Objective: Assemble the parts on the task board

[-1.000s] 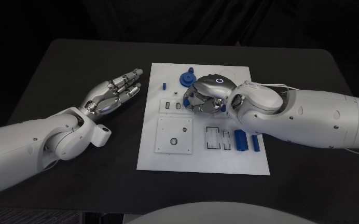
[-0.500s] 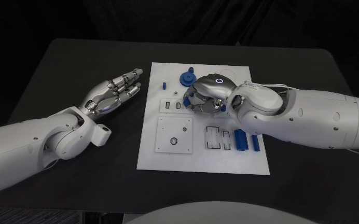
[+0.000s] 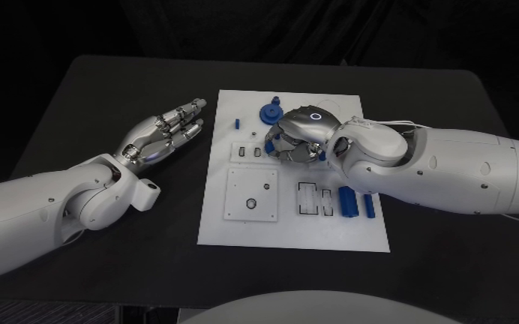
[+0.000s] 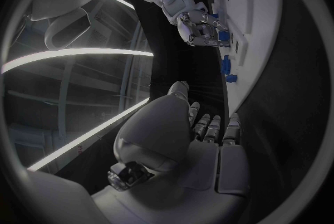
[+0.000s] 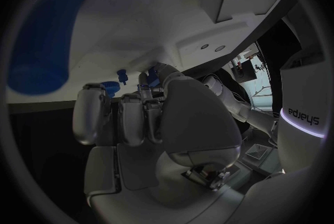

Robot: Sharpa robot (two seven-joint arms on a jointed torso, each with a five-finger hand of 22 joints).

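Observation:
The white task board (image 3: 325, 234) lies in the middle of the black table. My right hand (image 3: 298, 138) is curled down over the board's far middle, and its fingertips pinch a small blue part (image 3: 271, 146) above the board. The same hand (image 4: 198, 26) with blue at its fingertips (image 4: 222, 36) appears in the left wrist view. A round blue part (image 3: 266, 114) and a small blue peg (image 3: 237, 123) lie just beyond the hand. Two blue cylinders (image 3: 347, 202) lie near the board's right edge. My left hand (image 3: 162, 136) hovers over the table left of the board, fingers apart and holding nothing.
A square inset plate (image 3: 251, 195) with small holes sits on the board's near left, with outlined slots (image 3: 313, 198) beside it. My right forearm (image 3: 433, 170) lies across the board's right side. Bare black table (image 3: 119, 84) surrounds the board.
The right hand's fingers have stayed in place over the board. The left hand and the loose parts have stayed where they were.

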